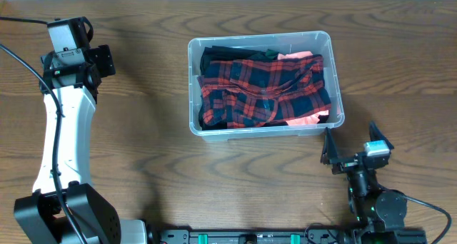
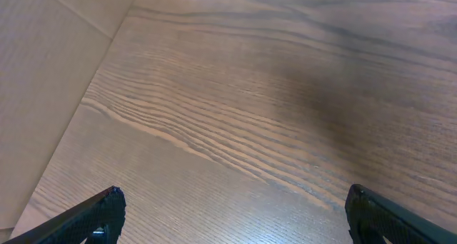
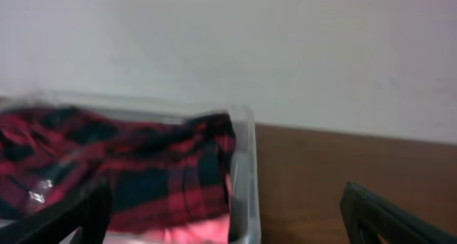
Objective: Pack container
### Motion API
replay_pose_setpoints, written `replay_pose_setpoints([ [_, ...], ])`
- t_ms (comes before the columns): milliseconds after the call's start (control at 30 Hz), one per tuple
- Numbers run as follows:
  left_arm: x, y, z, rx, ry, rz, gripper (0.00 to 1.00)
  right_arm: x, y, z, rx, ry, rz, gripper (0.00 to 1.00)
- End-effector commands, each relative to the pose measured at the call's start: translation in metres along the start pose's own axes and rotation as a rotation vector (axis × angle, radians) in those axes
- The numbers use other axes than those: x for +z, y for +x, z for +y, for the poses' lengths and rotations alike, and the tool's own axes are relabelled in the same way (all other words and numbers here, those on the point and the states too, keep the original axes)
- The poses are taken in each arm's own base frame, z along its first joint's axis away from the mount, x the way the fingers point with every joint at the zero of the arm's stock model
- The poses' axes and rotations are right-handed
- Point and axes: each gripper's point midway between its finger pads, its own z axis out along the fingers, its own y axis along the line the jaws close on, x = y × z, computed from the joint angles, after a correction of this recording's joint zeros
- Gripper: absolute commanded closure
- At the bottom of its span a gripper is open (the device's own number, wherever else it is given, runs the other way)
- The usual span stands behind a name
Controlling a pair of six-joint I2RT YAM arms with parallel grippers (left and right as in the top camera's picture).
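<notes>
The clear plastic container [image 1: 336, 80] stands at the table's back centre. A red and dark plaid cloth [image 1: 264, 90] fills it, over a pink cloth [image 1: 312, 120] and a dark one. My left gripper [image 1: 100, 60] is open and empty at the far left, well away from the container; its view shows only bare wood between its fingertips [image 2: 232, 208]. My right gripper [image 1: 351, 145] is open and empty just in front of the container's right front corner. Its view shows the container's corner [image 3: 243, 180] and the plaid cloth [image 3: 143, 173] between its fingertips [image 3: 228, 215].
The table [image 1: 143, 130] is brown wood. A pale wall or surface runs beyond the table's far edge [image 3: 285, 51]. The left arm's white link [image 1: 64, 137] lies along the left side.
</notes>
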Motion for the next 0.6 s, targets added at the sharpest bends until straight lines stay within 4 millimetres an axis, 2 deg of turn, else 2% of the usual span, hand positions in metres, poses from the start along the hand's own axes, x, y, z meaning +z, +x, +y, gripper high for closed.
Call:
replay_pose_setpoints([
  [0,0.001,0.001,0.003,-0.009,-0.013,0.007,0.02,0.0,0.009,-0.002,-0.034,0.006,0.024,0.01],
  [200,0.001,0.001,0.003,-0.009,-0.013,0.007,0.02,-0.002,0.031,-0.003,-0.066,0.005,0.113,0.01],
  [567,0.001,0.001,0.003,-0.009,-0.013,0.007,0.02,-0.002,0.03,-0.004,-0.067,0.016,0.11,0.01],
])
